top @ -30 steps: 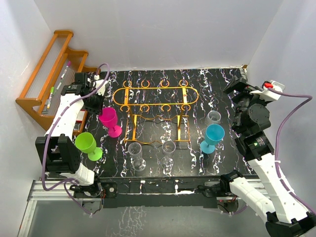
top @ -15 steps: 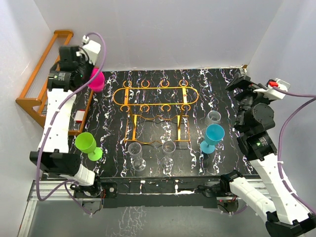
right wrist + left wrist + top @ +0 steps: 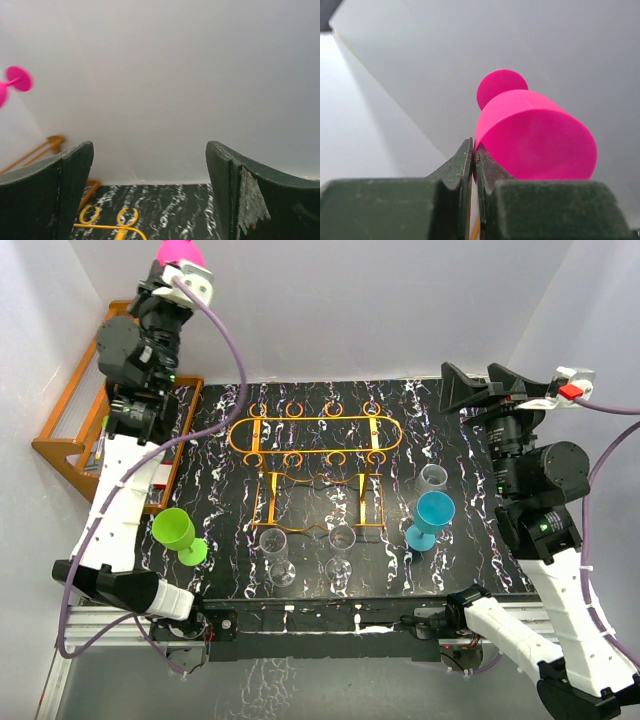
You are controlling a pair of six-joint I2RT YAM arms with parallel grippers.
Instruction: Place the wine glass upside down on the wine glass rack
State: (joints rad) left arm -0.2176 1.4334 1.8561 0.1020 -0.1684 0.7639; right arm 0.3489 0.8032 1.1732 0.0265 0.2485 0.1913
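Checking your left arm first: it stands tall at the upper left of the top view, and the left gripper (image 3: 473, 155) is clenched on the wall of the pink wine glass (image 3: 530, 135) at its rim. The wrist view shows both fingers pressed together on that thin edge, with the round foot of the glass beyond the bowl. From above, the glass shows only as a pink patch at the very top edge, well above the table (image 3: 230, 500).

Your right gripper (image 3: 149, 170) is released, jaws wide, nothing between them, at the upper right.

The wine glass rack (image 3: 313, 435) stands at the centre of the table, no glass on it. A green glass (image 3: 174, 530), a blue glass (image 3: 433, 512) and three clear glasses (image 3: 274, 548) stand upright around it. The wooden shelf (image 3: 70, 430) is at left.
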